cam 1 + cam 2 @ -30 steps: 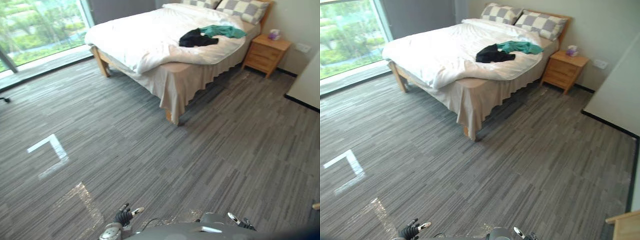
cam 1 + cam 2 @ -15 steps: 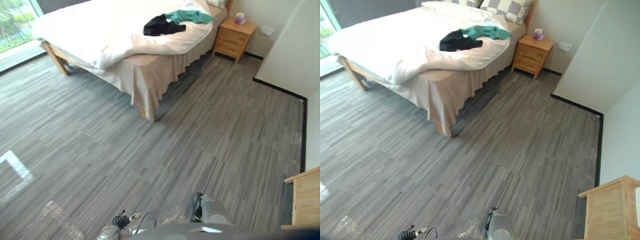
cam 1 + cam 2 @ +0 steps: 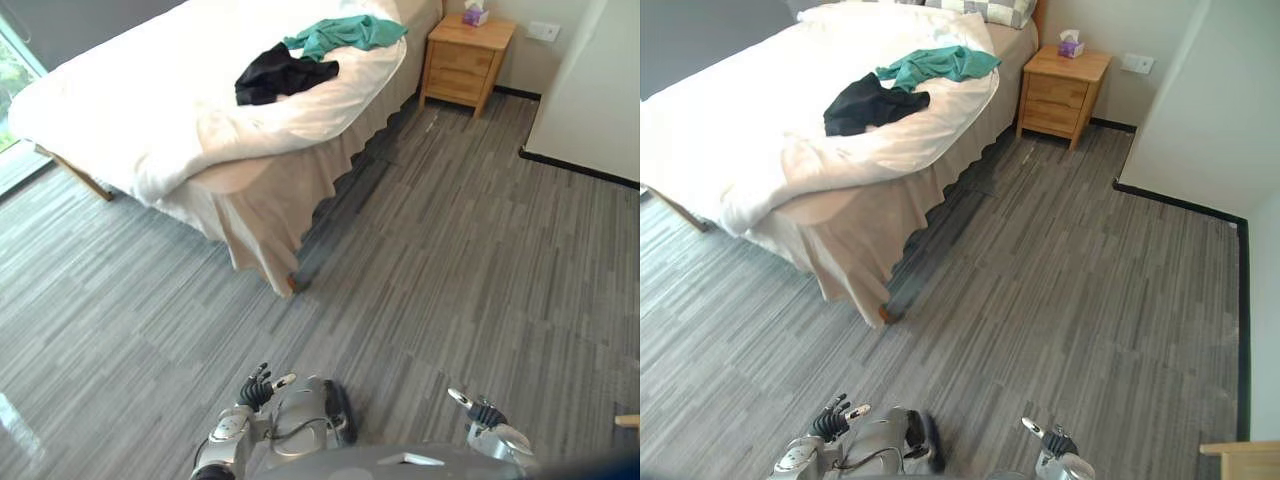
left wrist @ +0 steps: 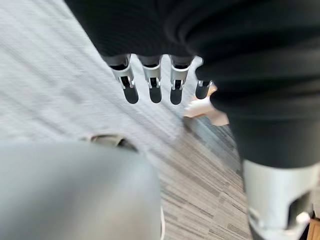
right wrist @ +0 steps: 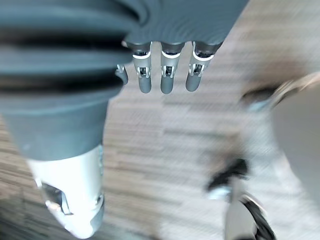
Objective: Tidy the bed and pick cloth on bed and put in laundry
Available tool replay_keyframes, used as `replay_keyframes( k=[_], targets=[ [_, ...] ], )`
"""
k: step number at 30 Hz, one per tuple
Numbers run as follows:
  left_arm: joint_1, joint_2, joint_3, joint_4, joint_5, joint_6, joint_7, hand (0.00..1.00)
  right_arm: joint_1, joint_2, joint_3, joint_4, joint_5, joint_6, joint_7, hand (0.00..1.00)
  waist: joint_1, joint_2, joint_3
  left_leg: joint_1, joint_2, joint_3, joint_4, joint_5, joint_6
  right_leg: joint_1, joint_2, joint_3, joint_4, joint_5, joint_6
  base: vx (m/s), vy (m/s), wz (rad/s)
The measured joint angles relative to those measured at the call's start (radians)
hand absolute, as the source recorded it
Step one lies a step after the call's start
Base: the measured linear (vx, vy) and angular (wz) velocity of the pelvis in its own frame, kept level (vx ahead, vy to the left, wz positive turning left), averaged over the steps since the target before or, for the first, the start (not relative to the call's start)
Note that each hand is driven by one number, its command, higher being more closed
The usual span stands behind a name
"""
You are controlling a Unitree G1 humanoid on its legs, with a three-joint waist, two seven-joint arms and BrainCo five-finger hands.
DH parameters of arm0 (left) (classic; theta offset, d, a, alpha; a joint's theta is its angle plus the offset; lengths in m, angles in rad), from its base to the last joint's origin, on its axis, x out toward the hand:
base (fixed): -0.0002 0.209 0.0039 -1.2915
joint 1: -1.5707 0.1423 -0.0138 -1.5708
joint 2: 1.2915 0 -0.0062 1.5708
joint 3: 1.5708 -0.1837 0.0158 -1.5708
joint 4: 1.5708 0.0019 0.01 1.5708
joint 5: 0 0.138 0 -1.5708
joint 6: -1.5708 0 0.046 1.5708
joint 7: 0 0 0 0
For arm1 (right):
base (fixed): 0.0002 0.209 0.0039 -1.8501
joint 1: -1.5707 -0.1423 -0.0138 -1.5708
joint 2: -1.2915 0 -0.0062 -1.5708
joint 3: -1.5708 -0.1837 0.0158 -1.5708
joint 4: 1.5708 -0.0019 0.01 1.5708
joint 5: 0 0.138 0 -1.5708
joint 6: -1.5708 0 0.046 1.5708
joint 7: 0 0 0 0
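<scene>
Left eye view: a black cloth (image 3: 275, 75) and a green cloth (image 3: 345, 32) lie touching on the bed (image 3: 150, 110), near the nightstand (image 3: 462, 65) (a tissue box (image 3: 475, 14) sits on top). The left hand (image 3: 258, 388) and right hand (image 3: 478, 410) hang low over the floor (image 3: 480, 250), well apart from the bed. Left wrist view: fingers (image 4: 152, 85) straight, holding nothing. Right wrist view: fingers (image 5: 167, 75) straight too, holding nothing.

I see a white bed (image 3: 140, 110) with a beige skirt (image 3: 265, 225). On it lie a black cloth (image 3: 275, 75) and a teal cloth (image 3: 345, 32). The pillows (image 3: 990, 10) are checked grey and cream, the nightstand (image 3: 462, 60) is pale wood, and the floor (image 3: 450, 260) is streaked grey.
</scene>
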Motion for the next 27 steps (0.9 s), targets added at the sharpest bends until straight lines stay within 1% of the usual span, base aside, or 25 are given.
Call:
replay_keyframes(
  k=[1,2,3,4,5,6,7,8,9,10,11,12,13,14,15,16,17,18,19,21,22,23,24,26,27],
  targets=[
    [-0.014,0.007,-0.003,0.014,-0.015,0.0,0.003,0.0,0.003,0.018,0.003,0.022,-0.005,0.001,-0.002,0.0,0.0,-0.015,-0.011,0.012,-0.03,0.012,0.008,0.065,0.122,0.029,-0.023,0.007,-0.005,0.001,0.002,0.73,0.28,0.11],
    [-0.026,0.005,-0.021,0.024,-0.021,0.0,0.006,0.0,0.009,0.039,0.001,0.018,-0.017,0.002,-0.004,0.0,-0.013,-0.041,-0.026,0.007,-0.065,0.019,0.002,0.038,0.134,0.006,-0.053,0.01,0.025,0.043,-0.006,0.69,0.317,0.16],
    [-0.033,0.005,-0.028,0.025,-0.021,-0.004,0.008,0.0,0.009,0.044,-0.001,0.018,-0.036,0.004,-0.014,0.0,-0.009,-0.055,-0.033,0.018,-0.088,0.023,0.008,0.013,0.161,-0.011,-0.077,0.034,0.069,0.085,-0.001,0.57,0.286,0.18],
    [-0.037,0.001,-0.03,0.027,-0.021,-0.004,0.008,0.0,0.009,0.045,-0.001,0.018,-0.04,0.006,-0.018,0.0,-0.009,-0.06,-0.033,0.03,-0.097,0.023,0.009,0.005,0.169,-0.01,-0.084,0.044,0.088,0.101,0.004,0.46,0.236,0.08],
    [-0.042,-0.008,-0.031,0.034,-0.021,-0.002,0.011,0.0,0.01,0.047,-0.001,0.018,-0.04,0.013,-0.027,0.0,-0.008,-0.067,-0.036,0.056,-0.113,0.023,0.01,-0.021,0.18,-0.015,-0.099,0.061,0.143,0.131,0.026,0.53,0.239,0.13],
    [-0.044,-0.007,-0.04,0.034,-0.02,0.007,0.028,0.0,0.009,0.051,-0.001,0.018,-0.042,0.022,-0.042,0.0,-0.005,-0.076,-0.04,0.125,-0.137,0.012,0.012,-0.074,0.175,-0.063,-0.122,0.095,0.336,0.192,0.104,0.5,0.214,0.13],
    [-0.044,-0.007,-0.045,0.035,-0.02,0.01,0.029,0.0,0.01,0.053,-0.002,0.018,-0.044,0.025,-0.043,0.0,-0.005,-0.078,-0.041,0.145,-0.143,0.007,0.011,-0.086,0.17,-0.083,-0.127,0.101,0.414,0.21,0.135,0.54,0.207,0.15],
    [-0.044,0.0,-0.063,0.044,-0.02,0.018,0.03,0.0,0.009,0.058,-0.022,0.017,-0.059,0.025,-0.045,0.0,-0.007,-0.082,-0.043,0.202,-0.16,-0.014,0.005,-0.124,0.16,-0.174,-0.129,0.112,0.688,0.246,0.206,0.3,0.097,0.14],
    [-0.043,0.004,-0.07,0.047,-0.02,0.019,0.029,0.0,0.009,0.058,-0.029,0.016,-0.06,0.022,-0.045,0.0,-0.007,-0.081,-0.043,0.221,-0.165,-0.027,0.001,-0.135,0.154,-0.211,-0.13,0.108,0.782,0.247,0.215,0.28,0.087,0.21],
    [-0.041,0.007,-0.074,0.054,-0.021,0.02,0.028,0.0,0.009,0.056,-0.04,0.013,-0.06,0.013,-0.045,0.0,-0.012,-0.08,-0.043,0.265,-0.177,-0.046,-0.019,-0.145,0.148,-0.277,-0.134,0.085,0.932,0.235,0.208,0.32,0.089,0.4],
    [-0.04,0.006,-0.085,0.062,-0.022,0.023,0.028,0.0,0.014,0.048,-0.051,0.001,-0.061,0.006,-0.046,0.0,-0.027,-0.074,-0.044,0.328,-0.194,-0.082,-0.066,-0.15,0.138,-0.351,-0.141,0.023,1.046,0.193,0.168,0.39,0.095,0.87],
    [-0.044,0.003,-0.114,0.063,-0.042,0.033,0.028,0.0,0.037,0.037,-0.058,-0.025,-0.073,-0.015,-0.044,0.0,-0.043,-0.06,-0.051,0.4,-0.204,-0.14,-0.122,-0.151,0.126,-0.468,-0.137,-0.032,1.099,0.128,0.101,0.38,0.085,0.83],
    [-0.045,0.002,-0.114,0.063,-0.046,0.034,0.028,0.0,0.042,0.038,-0.058,-0.028,-0.074,-0.017,-0.044,0.0,-0.045,-0.059,-0.051,0.403,-0.205,-0.147,-0.127,-0.152,0.123,-0.482,-0.137,-0.034,1.099,0.121,0.1,0.31,0.034,1.17],
    [-0.055,-0.006,-0.114,0.064,-0.069,0.04,0.029,0.0,0.066,0.034,-0.057,-0.045,-0.079,-0.031,-0.042,0.0,-0.054,-0.055,-0.05,0.442,-0.21,-0.21,-0.147,-0.152,0.112,-0.558,-0.136,-0.04,1.072,0.077,0.097,0.42,-0.028,1.49],
    [-0.067,-0.018,-0.115,0.063,-0.079,0.046,0.029,0.0,0.105,0.04,-0.06,-0.036,-0.078,-0.032,-0.041,0.0,-0.06,-0.057,-0.045,0.486,-0.206,-0.28,-0.155,-0.156,0.102,-0.611,-0.138,-0.035,0.969,0.038,0.096,0.36,-0.038,1.69],
    [-0.068,-0.023,-0.114,0.061,-0.091,0.047,0.029,0.0,0.119,0.046,-0.066,-0.035,-0.075,-0.033,-0.042,0.0,-0.061,-0.059,-0.048,0.495,-0.203,-0.307,-0.155,-0.159,0.098,-0.623,-0.136,-0.025,0.916,0.036,0.094,0.5,-0.12,1.81],
    [-0.07,-0.038,-0.11,0.058,-0.109,0.058,0.029,0.0,0.146,0.055,-0.064,-0.034,-0.076,-0.032,-0.041,0.0,-0.061,-0.066,-0.053,0.513,-0.195,-0.379,-0.152,-0.172,0.077,-0.644,-0.127,0.011,0.73,0.039,0.091,0.43,-0.166,1.65],
    [-0.072,-0.047,-0.105,0.058,-0.107,0.066,0.031,0.0,0.157,0.058,-0.061,-0.034,-0.078,-0.033,-0.04,0.0,-0.063,-0.07,-0.057,0.517,-0.18,-0.443,-0.144,-0.187,0.054,-0.65,-0.111,0.074,0.546,0.064,0.085,0.43,-0.166,1.68],
    [-0.072,-0.05,-0.097,0.056,-0.108,0.066,0.031,0.0,0.158,0.06,-0.06,-0.034,-0.078,-0.034,-0.041,0.0,-0.063,-0.072,-0.058,0.516,-0.172,-0.468,-0.136,-0.194,0.043,-0.65,-0.102,0.106,0.478,0.084,0.083,0.47,-0.264,1.49],
    [-0.059,-0.065,-0.048,0.044,-0.105,0.066,0.046,0.0,0.16,0.069,-0.029,-0.035,-0.081,-0.043,-0.04,0.0,-0.058,-0.09,-0.069,0.508,-0.15,-0.526,-0.101,-0.224,0.002,-0.642,-0.087,0.198,0.29,0.186,0.076,0.43,-0.294,1.18],
    [-0.041,-0.065,-0.019,0.024,-0.105,0.065,0.055,0.0,0.161,0.077,-0.005,-0.036,-0.097,-0.055,-0.037,0.0,-0.056,-0.118,-0.086,0.499,-0.14,-0.524,-0.071,-0.254,-0.032,-0.621,-0.09,0.219,0.214,0.262,0.078,0.46,-0.374,1.11],
    [-0.037,-0.074,0.012,0.017,-0.105,0.065,0.072,0.0,0.156,0.06,0.014,-0.033,-0.115,-0.061,-0.019,0.0,-0.056,-0.118,-0.091,0.516,-0.097,-0.511,-0.048,-0.291,-0.05,-0.595,-0.076,0.189,0.218,0.326,0.13,0.6,-0.506,0.96],
    [-0.018,-0.101,0.039,0.011,-0.105,0.06,0.075,0.0,0.133,0.028,0.043,-0.039,-0.141,-0.065,0.005,0.0,-0.046,-0.079,-0.102,0.52,-0.044,-0.484,-0.045,-0.282,-0.077,-0.595,-0.04,0.153,0.252,0.324,0.114,0.4,-0.344,0.66],
    [-0.014,-0.128,0.071,0.012,-0.105,0.056,0.078,0.0,0.109,-0.002,0.086,-0.04,-0.167,-0.073,0.029,0.0,-0.052,-0.058,-0.109,0.526,-0.009,-0.461,-0.049,-0.257,-0.09,-0.585,-0.021,0.123,0.267,0.292,0.093,0.38,-0.314,0.38],
    [-0.016,-0.143,0.099,0.013,-0.107,0.045,0.086,0.0,0.087,-0.018,0.118,-0.037,-0.186,-0.085,0.054,0.0,-0.051,-0.05,-0.105,0.516,0.011,-0.456,-0.029,-0.21,-0.096,-0.557,-0.013,0.088,0.259,0.279,0.074,0.29,-0.248,0.36]
  ],
)
